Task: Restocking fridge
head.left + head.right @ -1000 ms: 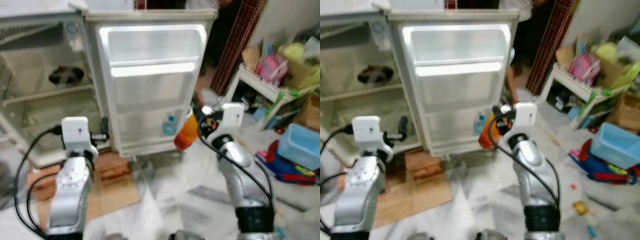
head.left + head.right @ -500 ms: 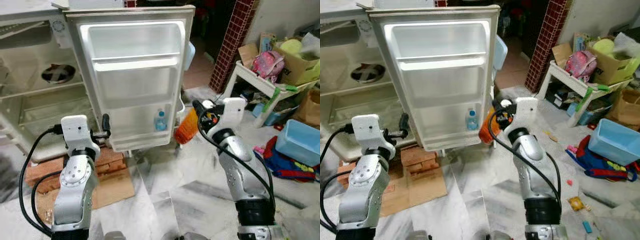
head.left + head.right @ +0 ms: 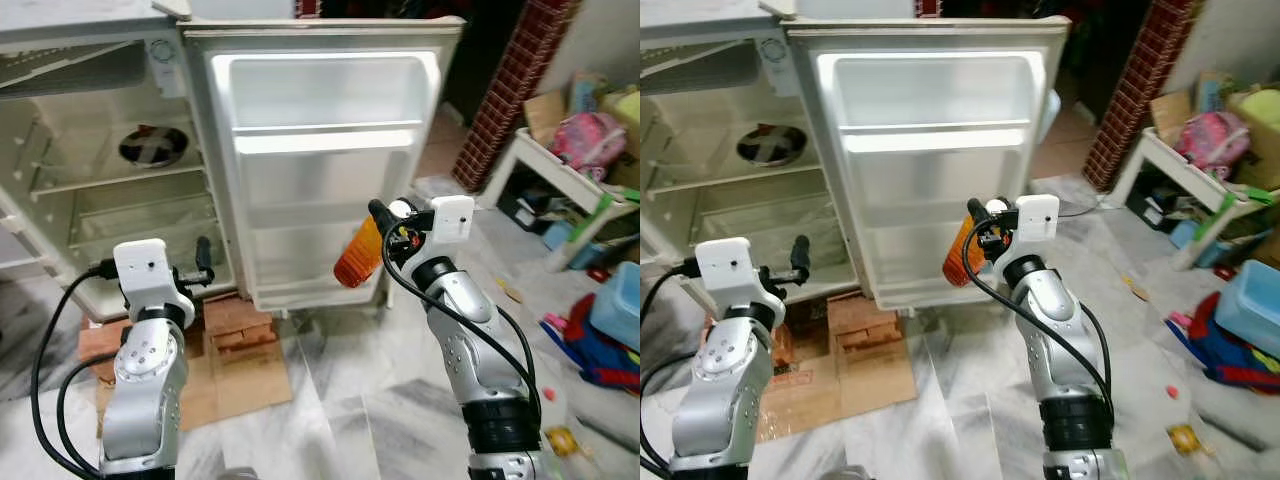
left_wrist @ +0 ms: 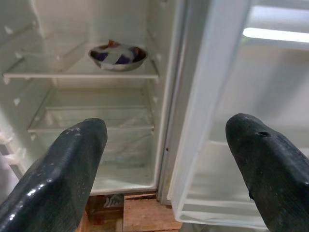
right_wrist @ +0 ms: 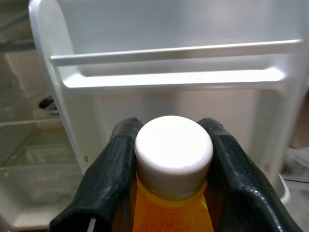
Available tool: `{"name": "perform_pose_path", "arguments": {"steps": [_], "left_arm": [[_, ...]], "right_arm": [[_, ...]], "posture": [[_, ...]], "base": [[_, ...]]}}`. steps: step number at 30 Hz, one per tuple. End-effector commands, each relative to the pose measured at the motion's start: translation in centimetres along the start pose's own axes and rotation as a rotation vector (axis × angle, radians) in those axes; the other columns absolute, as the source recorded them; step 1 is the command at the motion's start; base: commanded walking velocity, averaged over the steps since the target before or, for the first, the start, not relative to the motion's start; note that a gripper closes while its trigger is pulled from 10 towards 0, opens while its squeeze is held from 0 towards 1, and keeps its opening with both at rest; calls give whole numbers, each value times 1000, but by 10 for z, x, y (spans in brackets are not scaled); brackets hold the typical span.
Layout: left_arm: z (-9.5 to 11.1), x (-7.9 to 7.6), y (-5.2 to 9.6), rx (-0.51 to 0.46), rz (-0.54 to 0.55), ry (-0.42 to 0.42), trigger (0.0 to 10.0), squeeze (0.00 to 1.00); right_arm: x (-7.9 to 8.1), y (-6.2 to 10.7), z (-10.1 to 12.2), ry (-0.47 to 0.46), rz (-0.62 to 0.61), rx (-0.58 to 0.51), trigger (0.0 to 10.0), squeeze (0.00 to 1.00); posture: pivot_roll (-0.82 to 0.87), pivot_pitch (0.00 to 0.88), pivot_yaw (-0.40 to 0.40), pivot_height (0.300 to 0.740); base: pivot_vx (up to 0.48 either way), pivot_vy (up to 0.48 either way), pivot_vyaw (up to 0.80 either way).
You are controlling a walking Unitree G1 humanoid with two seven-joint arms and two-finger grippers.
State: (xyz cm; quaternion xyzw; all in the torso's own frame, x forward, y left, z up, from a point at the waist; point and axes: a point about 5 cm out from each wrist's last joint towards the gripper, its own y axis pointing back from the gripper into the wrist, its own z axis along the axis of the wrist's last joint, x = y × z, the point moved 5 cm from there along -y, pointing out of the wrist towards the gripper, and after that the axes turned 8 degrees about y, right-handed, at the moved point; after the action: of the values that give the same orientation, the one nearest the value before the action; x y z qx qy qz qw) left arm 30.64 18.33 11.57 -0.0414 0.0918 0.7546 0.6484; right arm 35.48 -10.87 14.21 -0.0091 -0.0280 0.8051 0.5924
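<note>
From the head, a grey marble floor (image 3: 340,400) runs to a small white fridge (image 3: 130,120) with its door (image 3: 320,170) open; the right claw (image 3: 385,225), before the door's shelves, pinches an orange bottle (image 3: 356,255) that slants down and leftward from it. The left wrist shows the left claw (image 4: 169,159) spread wide, a round metal bowl (image 4: 117,54) on a shelf beyond it. The right wrist shows black fingers (image 5: 108,169) pressed on the translucent bottle's white cap (image 5: 174,152), bottle lengthwise between them.

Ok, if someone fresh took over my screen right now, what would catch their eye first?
Probably the orange bottle with its white cap, clamped in the right gripper and held up before the open fridge door. Next, the metal bowl alone on a shelf inside the fridge, and the left gripper open near the bottom of it.
</note>
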Motion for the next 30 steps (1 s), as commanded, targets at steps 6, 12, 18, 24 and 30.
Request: {"name": "perform_pose_path", "arguments": {"steps": [6,12,18,24,30], "left_arm": [[6,-6,-1,-24,-17,-16,10000,0],[4,-6,0,-15,-10,-9,10000,0],[3,-6,0,-3,-4,-19,10000,0],[0,-8,6,23,-59,-11,10000,0],[2,-9,5,10,-46,-14,10000,0]], "right_arm": [[1,-3,10,13,9,-45,10000,0],[1,-2,8,15,8,-45,10000,0],[2,-2,7,20,11,-46,10000,0],[0,-3,5,34,6,-37,10000,0],[1,-5,5,28,9,-36,10000,0]], "posture": [[67,0,-31,740],[65,0,-27,740],[68,0,-27,740],[81,0,-35,740],[81,0,-41,731]], "base": [[371,262,0],[451,0,0],[282,0,0],[0,0,0],[0,0,0]]}}
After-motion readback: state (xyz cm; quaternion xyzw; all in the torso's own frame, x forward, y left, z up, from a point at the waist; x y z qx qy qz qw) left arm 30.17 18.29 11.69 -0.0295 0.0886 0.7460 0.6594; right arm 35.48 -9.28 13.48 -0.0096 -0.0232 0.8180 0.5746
